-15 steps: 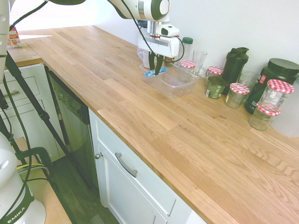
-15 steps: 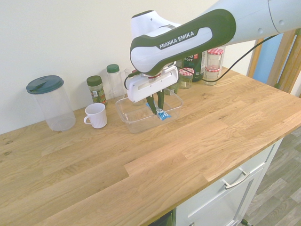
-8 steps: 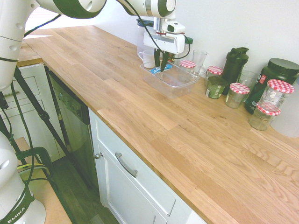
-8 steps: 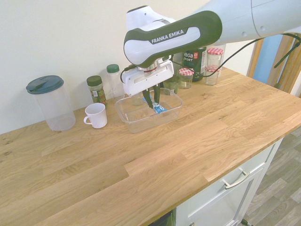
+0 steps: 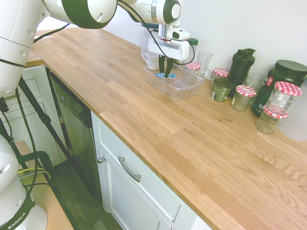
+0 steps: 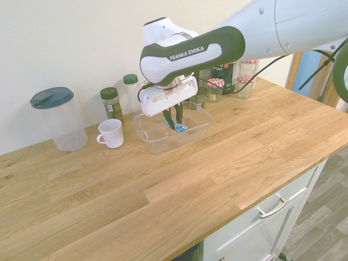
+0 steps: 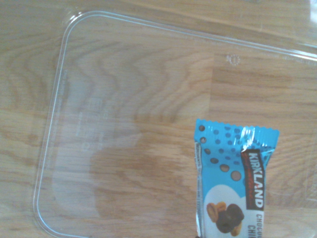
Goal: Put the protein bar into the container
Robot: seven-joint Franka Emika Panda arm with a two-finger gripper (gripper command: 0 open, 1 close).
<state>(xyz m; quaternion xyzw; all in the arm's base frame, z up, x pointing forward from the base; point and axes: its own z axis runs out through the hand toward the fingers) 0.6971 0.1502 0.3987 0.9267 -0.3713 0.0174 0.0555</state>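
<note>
Closed together on the protein bar (image 7: pixel 230 183), with no wide gap at the tips of the gripper (image 6: pixel 175 129). Pointed downward, within the rim of the container (image 6: pixel 157 147). Gripping the bar by one part and leaving its blue wrapper exposed, with "KIRKLAND" and pictured nuts and chocolate visible in the wrist view. Located inside the container's outline; impossible to tell from these views whether touching its floor. Reached from above the container by the white arm (image 6: pixel 190 57). Set just beside the container: a white mug (image 6: pixel 111 134). Placed farther from the container, past the mug: a clear pitcher with a dark lid (image 6: pixel 60 122). Standing near the container, towards the wall: a green-lidded spice jar (image 6: pixel 112 106) and a clear bottle with a green cap (image 6: pixel 132 97). Ranged on the container's other side, opposite the mug: a small dark-green jar (image 5: pixel 220 90), a dark shaker (image 5: pixel 240 69), several glass jars with red-checked lids (image 5: pixel 243 99) and a large black tub (image 5: pixel 276 84). Extended beneath and around the container: the wooden worktop (image 5: pixel 144 129), with white cabinets (image 5: pixel 134 196) below its edge
</note>
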